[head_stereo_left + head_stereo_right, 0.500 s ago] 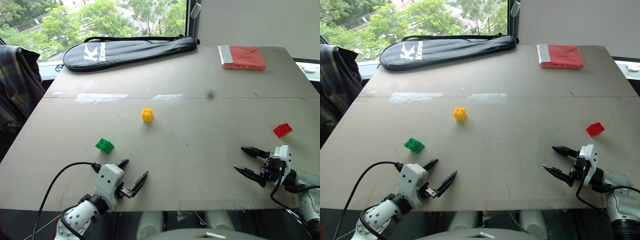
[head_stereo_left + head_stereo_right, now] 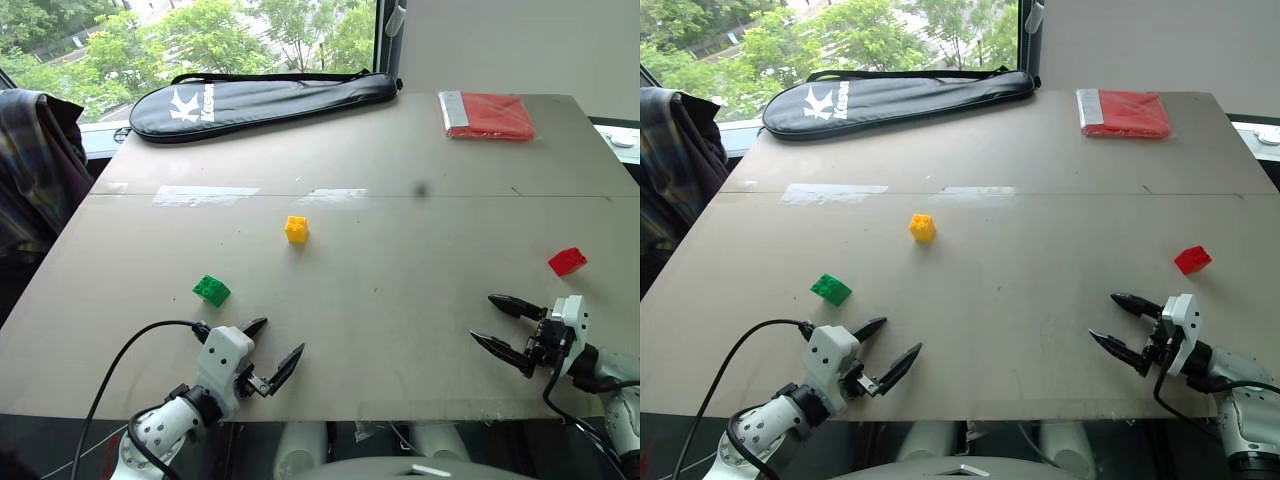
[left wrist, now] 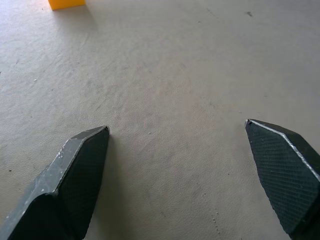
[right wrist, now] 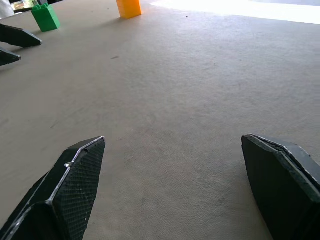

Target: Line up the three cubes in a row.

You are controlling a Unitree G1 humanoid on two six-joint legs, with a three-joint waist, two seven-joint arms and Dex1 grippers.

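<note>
Left eye view: the yellow cube sits near the table's centre, the green cube lower left of it, the red cube at the right edge, all well apart. At the bottom corners, the left gripper and right gripper hover with fingers spread wide, holding nothing. A black racket bag and red packet lie along the top.

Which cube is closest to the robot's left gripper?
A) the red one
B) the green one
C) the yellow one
B: the green cube sits just beyond the left gripper, while the yellow cube is farther up the table and the red cube is over by the right gripper.
</note>
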